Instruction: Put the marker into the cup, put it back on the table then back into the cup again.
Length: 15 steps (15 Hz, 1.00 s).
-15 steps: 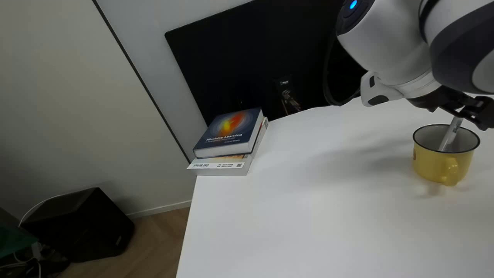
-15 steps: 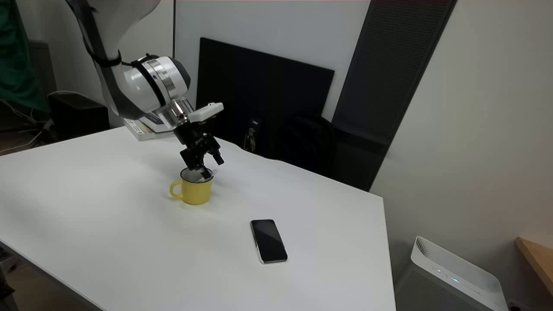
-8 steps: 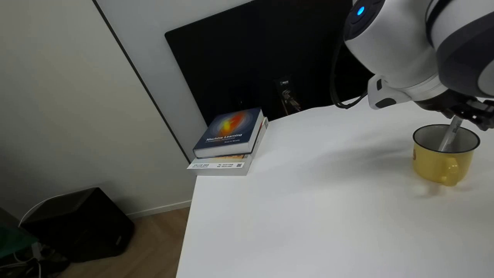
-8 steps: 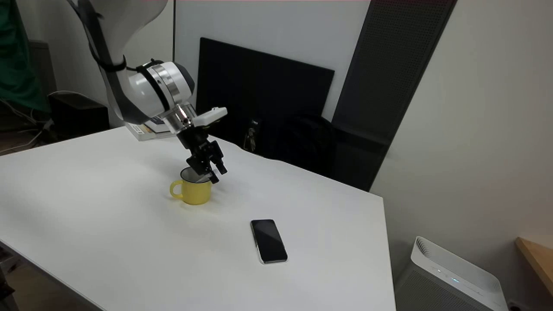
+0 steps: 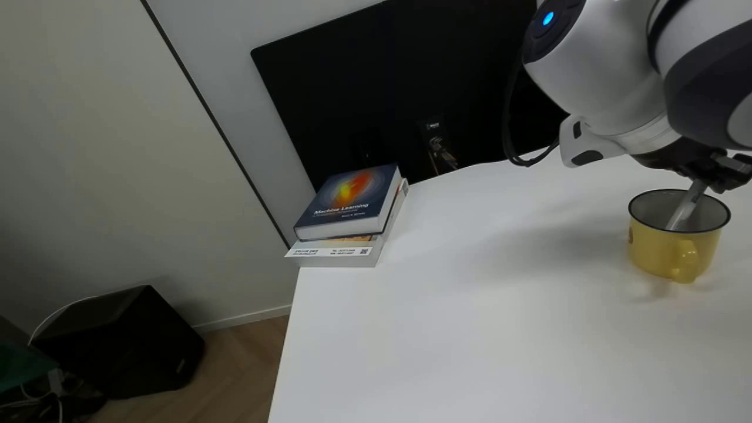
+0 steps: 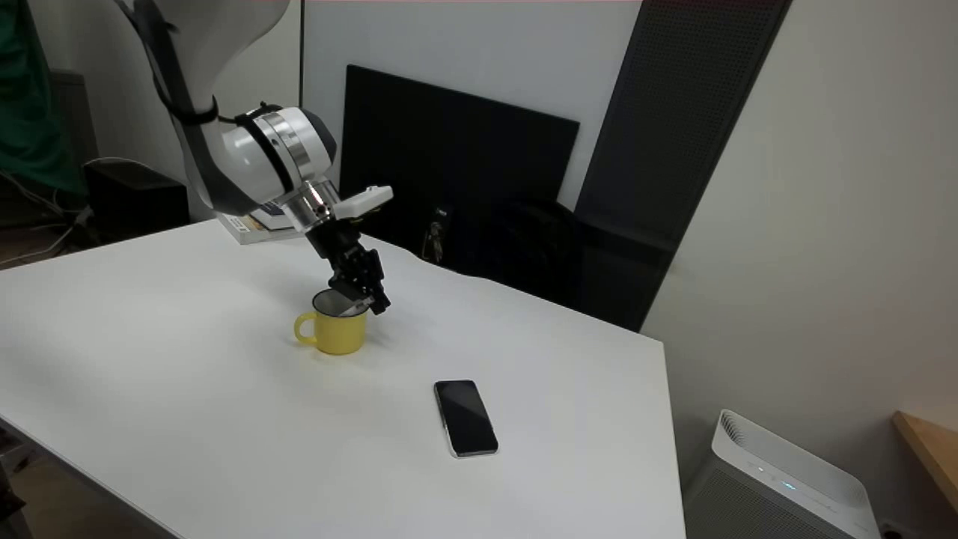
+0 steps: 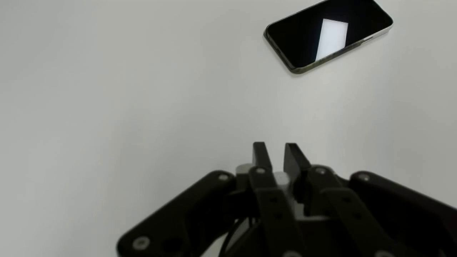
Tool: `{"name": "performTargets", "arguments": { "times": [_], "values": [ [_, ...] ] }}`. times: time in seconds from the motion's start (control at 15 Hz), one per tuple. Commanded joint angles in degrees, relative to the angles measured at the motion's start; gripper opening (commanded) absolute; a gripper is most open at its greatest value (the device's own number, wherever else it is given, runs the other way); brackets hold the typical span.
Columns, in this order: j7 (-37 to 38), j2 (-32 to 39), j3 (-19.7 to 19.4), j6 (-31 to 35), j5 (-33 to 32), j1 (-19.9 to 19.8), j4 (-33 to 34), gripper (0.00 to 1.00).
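The yellow cup (image 5: 661, 252) stands upright on the white table (image 5: 470, 352), its dark rim upward, in both exterior views. Inside it leans the marker (image 5: 685, 207), a pale thin stick rising over the rim. My gripper (image 6: 372, 298) reaches down at a slant just above the cup's mouth and is shut on the marker's upper part. In the wrist view, the marker's round end (image 7: 281, 177) sits between the two fingers of my gripper (image 7: 275, 151), below the fingertips. The cup is hidden behind the gripper there.
A black phone (image 6: 465, 418) lies on the table on the cup's far side from the books. Two stacked books (image 5: 349, 202) rest at a table corner. A large black panel (image 6: 456, 165) stands upright along the back edge.
My gripper has moved slightly lower and across the cup, and its fingers have come together around the marker. The marker has tilted a little. The cup has stayed put.
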Motion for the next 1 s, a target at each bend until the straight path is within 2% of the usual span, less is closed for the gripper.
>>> {"name": "performTargets", "arguments": {
  "times": [0.0, 0.47, 0.53, 0.87, 0.93],
  "values": [
    [-0.3, 0.7, 0.0, -0.6, 0.3, 0.1, 1.1, 0.47],
    [0.2, 1.6, 0.0, -0.4, -0.3, 0.7, 1.4, 0.95],
    [0.0, 1.8, 0.1, -0.3, -0.2, 0.7, 1.5, 0.99],
    [0.0, 2.0, 0.1, -0.7, -0.3, 1.3, 1.6, 1.0],
    [0.1, 2.0, 0.1, -0.7, -0.3, 1.4, 1.6, 0.75]
  ]
}}
